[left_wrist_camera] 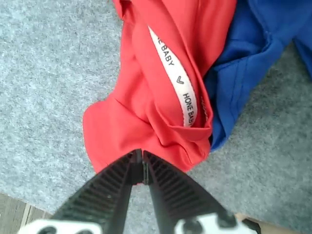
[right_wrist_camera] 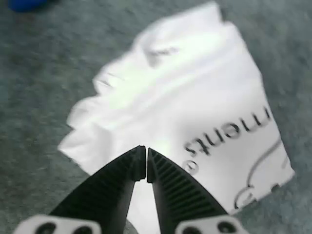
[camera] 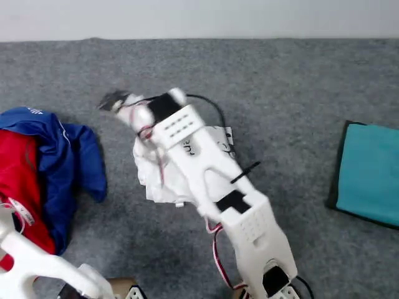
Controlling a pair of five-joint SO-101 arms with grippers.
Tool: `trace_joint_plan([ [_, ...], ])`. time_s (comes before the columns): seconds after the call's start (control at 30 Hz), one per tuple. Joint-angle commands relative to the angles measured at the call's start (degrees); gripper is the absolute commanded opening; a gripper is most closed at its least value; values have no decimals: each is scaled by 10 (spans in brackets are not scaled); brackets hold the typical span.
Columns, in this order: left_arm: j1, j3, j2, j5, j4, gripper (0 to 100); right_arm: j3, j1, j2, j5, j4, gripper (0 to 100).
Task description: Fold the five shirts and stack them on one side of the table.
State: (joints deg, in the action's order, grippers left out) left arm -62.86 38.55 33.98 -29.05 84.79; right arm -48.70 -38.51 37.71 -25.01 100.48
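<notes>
- We see the left claw (left_wrist_camera: 142, 165) closed at the red shirt's (left_wrist_camera: 146, 73) edge.
- Right claw (right_wrist_camera: 146, 163) is closed above the white shirt (right_wrist_camera: 195, 97), mid-counter (camera: 280, 75).
- Folded teal shirt (camera: 371, 171) sits at the right.

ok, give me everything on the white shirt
The white shirt is soft cloth, crumpled and unfolded, lying on the grey mat mid-table. Dark lettering and a curved line drawing show on one part. The right gripper, jaws shut, hangs over it near one edge; whether it pinches cloth is unclear.
</notes>
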Motion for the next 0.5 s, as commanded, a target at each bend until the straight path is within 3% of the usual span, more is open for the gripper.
trace_joint_plan([
  [0.0,4,-2,11,-4,-11,8,-22,30,-15,3,24,9],
  [0.33,6,-2,11,-4,-11,12,-25,-43,-7,30,21,9],
  [0.47,86,-7,13,-2,-2,21,-25,-10,-26,97,24,9],
])
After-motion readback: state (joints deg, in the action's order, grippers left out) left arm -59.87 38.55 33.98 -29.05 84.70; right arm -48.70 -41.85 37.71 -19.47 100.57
